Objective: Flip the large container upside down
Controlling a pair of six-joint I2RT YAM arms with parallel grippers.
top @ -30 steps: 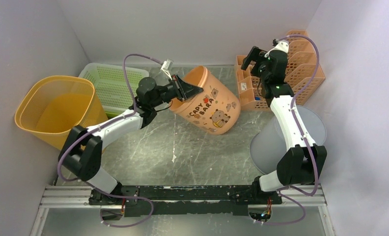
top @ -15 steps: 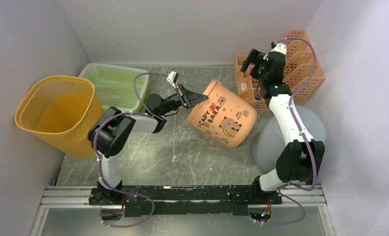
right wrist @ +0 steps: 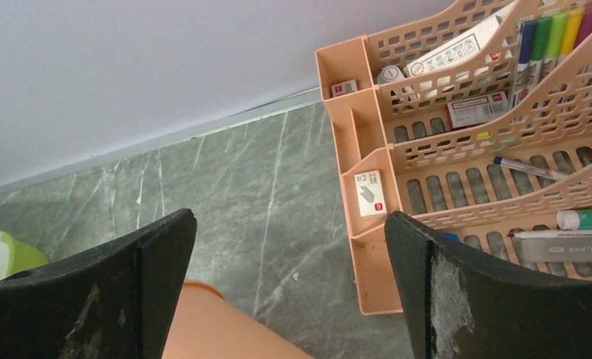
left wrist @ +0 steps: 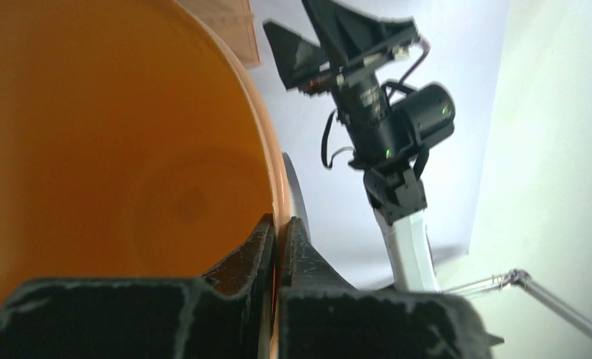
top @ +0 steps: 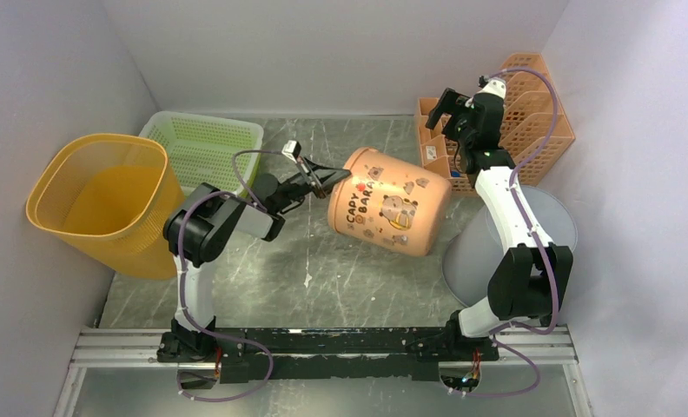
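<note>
The large container (top: 391, 213) was seen tipped on its side over the middle of the table (top: 323, 278), its mouth turned to the left and its base toward the right. Whether it rested on the surface could not be told. Its rim was pinched between the fingers of the left gripper (top: 326, 178); in the left wrist view the jaws were pressed on either side of the orange wall. Compared with half a second before, the container had been rolled further, so that its mouth faced more squarely left, and the left gripper had been drawn slightly leftward. A second before, the container had been held farther back. The right gripper (top: 452, 109) was kept raised beside the desk organiser (top: 532, 122) at the far right, its fingers spread wide apart, and was hardly displaced.
</note>
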